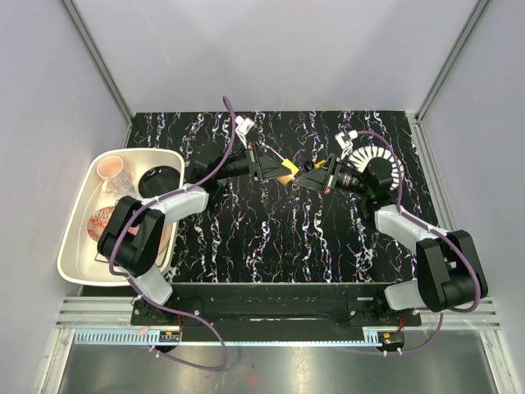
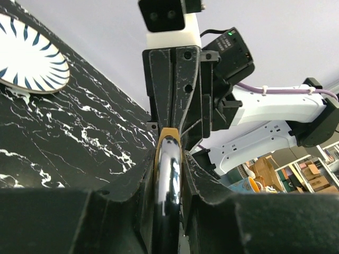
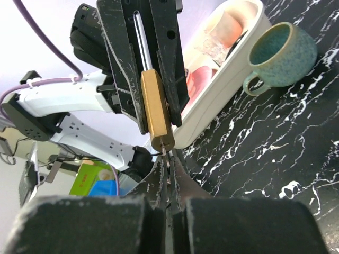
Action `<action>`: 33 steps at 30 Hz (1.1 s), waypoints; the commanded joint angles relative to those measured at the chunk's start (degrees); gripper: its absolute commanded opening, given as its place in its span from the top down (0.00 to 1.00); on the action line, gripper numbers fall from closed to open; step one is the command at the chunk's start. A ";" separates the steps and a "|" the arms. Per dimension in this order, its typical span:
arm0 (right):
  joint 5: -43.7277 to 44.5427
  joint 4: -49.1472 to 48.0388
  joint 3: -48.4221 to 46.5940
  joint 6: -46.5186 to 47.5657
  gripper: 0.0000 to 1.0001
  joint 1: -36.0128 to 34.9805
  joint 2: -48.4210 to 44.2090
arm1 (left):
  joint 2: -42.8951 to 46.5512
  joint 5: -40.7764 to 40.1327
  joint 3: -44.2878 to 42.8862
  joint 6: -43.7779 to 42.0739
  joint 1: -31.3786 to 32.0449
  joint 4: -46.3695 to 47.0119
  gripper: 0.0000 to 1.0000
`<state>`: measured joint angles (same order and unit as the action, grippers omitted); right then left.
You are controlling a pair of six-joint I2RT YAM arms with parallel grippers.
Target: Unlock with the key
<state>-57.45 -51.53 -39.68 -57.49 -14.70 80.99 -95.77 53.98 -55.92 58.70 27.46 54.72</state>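
A brass padlock (image 1: 288, 172) with a chrome shackle (image 2: 169, 174) is held above the middle of the black marble table (image 1: 271, 238). My left gripper (image 1: 276, 170) is shut on it; in the left wrist view my left gripper (image 2: 170, 185) clamps the brass body, with the shackle seen edge-on. In the right wrist view the padlock body (image 3: 156, 111) points its bottom at my right gripper (image 3: 168, 172). My right gripper (image 1: 312, 177) is shut on a thin metal key (image 3: 166, 159), whose tip sits in the keyhole at the padlock's lower end.
A white tub (image 1: 78, 246) with pink dishes and a dark bowl stands at the left edge. A blue-striped plate (image 1: 385, 164) lies behind the right arm. A teal mug (image 3: 278, 53) stands by the tub in the right wrist view.
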 commanded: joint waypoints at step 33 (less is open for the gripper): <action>7.36 -7.44 -2.16 -2.79 1.00 0.02 0.13 | 0.41 4.47 -1.38 2.03 5.41 5.57 1.00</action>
<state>-53.30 -48.77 -38.59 -54.59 -14.94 79.44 -95.74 50.65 -56.60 57.87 29.06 50.46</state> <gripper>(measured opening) 0.012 0.263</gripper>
